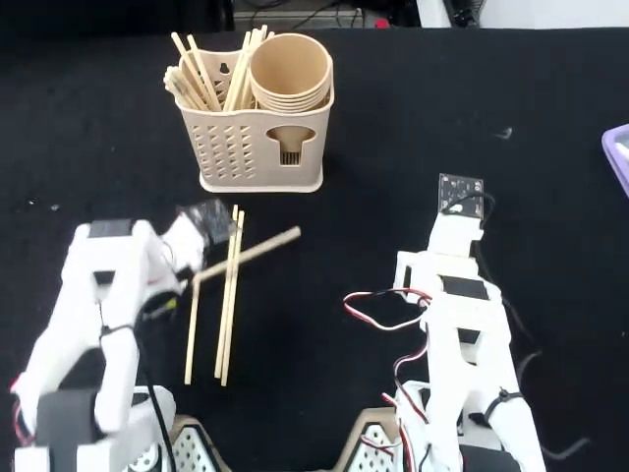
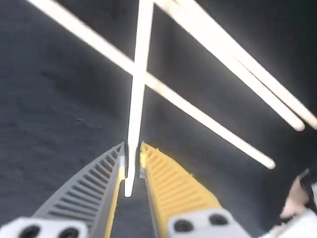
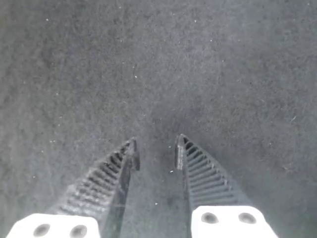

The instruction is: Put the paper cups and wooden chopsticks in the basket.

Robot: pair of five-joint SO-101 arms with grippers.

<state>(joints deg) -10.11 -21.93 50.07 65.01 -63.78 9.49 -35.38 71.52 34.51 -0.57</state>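
A beige basket stands at the back of the black table. It holds stacked paper cups and several wooden chopsticks. My left gripper is shut on one chopstick, which slants across the loose chopsticks. Three loose chopsticks lie on the table in front of the basket, one of them a little to the left. My right gripper is open over bare cloth at the right, with nothing between its fingers.
A purple object pokes in at the table's right edge. Red and white cables loop beside the right arm. Black cloth stretches between the basket and the right gripper.
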